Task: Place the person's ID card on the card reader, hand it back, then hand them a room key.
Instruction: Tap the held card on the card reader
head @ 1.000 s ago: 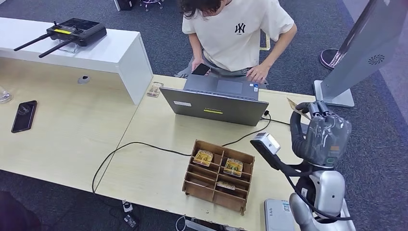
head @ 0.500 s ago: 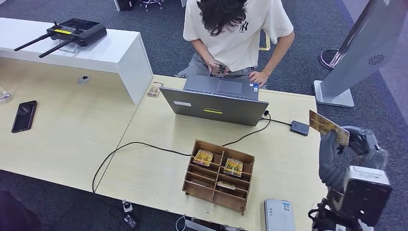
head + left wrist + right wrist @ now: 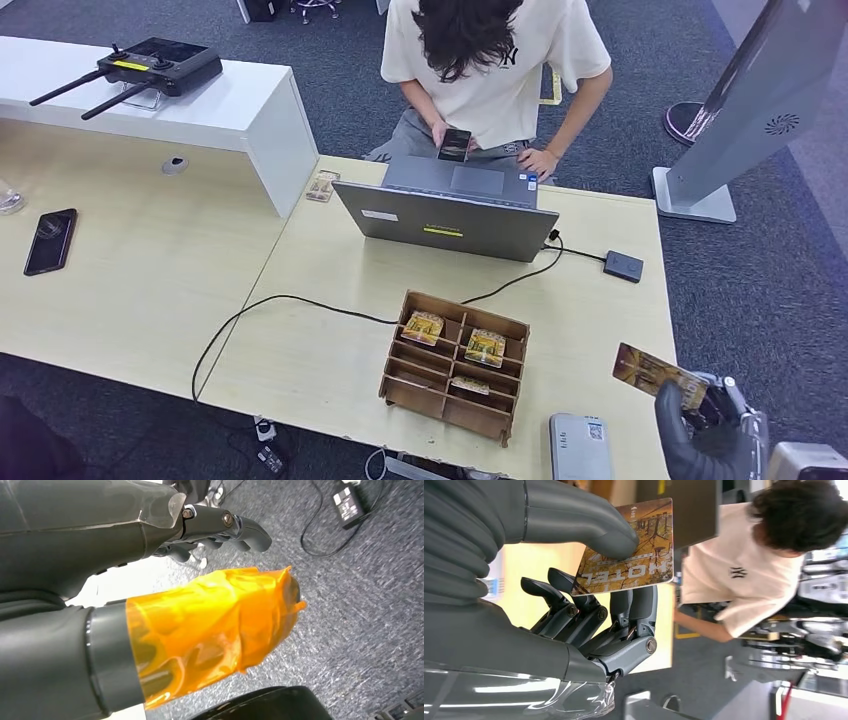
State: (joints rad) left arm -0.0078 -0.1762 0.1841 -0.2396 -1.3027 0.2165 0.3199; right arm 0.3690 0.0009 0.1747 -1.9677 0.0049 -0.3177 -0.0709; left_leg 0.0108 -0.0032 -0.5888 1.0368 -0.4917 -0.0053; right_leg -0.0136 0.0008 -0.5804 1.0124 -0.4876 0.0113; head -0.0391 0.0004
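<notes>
My right hand [image 3: 703, 432] is low at the table's near right corner, pinching a yellow-brown card printed "HOTEL" [image 3: 655, 372] between thumb and fingers. The right wrist view shows that card [image 3: 634, 545] under the thumb, with the person [image 3: 754, 565] beyond it. The black card reader [image 3: 623, 266] lies on the table at the far right, on a cable. A wooden tray [image 3: 500, 324] near the front edge holds similar cards [image 3: 485, 346]. The person [image 3: 495, 60] sits behind the laptop looking at a phone [image 3: 454, 144]. My left hand [image 3: 200, 615] hangs over the floor holding nothing, its thumb wrapped in orange tape.
An open grey laptop [image 3: 450, 215] stands at the table's far side. A white device [image 3: 580, 448] lies at the near edge beside my right hand. A kiosk stand [image 3: 740, 110] is on the right. On the left are a phone [image 3: 50, 240] and a controller [image 3: 150, 65].
My right hand has dropped with the card from beside the card reader to the near right corner. The person has bent their head and lifted the phone.
</notes>
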